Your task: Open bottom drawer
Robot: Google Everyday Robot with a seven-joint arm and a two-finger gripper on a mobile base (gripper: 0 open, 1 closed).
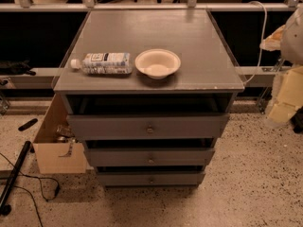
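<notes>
The bottom drawer [150, 178] is the lowest and thinnest of three grey fronts on a grey cabinet [142, 32], with a small round metal knob [151, 179] at its middle. A thin dark gap shows above its front panel. My gripper [285, 96] shows as a pale white and yellowish shape at the right edge of the camera view, well right of the cabinet, above the floor and far from the knob. It touches no drawer.
The middle drawer [150, 157] and top drawer [149, 126] stand out a little further, each with a dark gap above. A plastic bottle [104, 63] lies beside a white bowl [157, 63] on top. A cardboard box [57, 148] stands left; a black pole [14, 174] and cables lie on the floor.
</notes>
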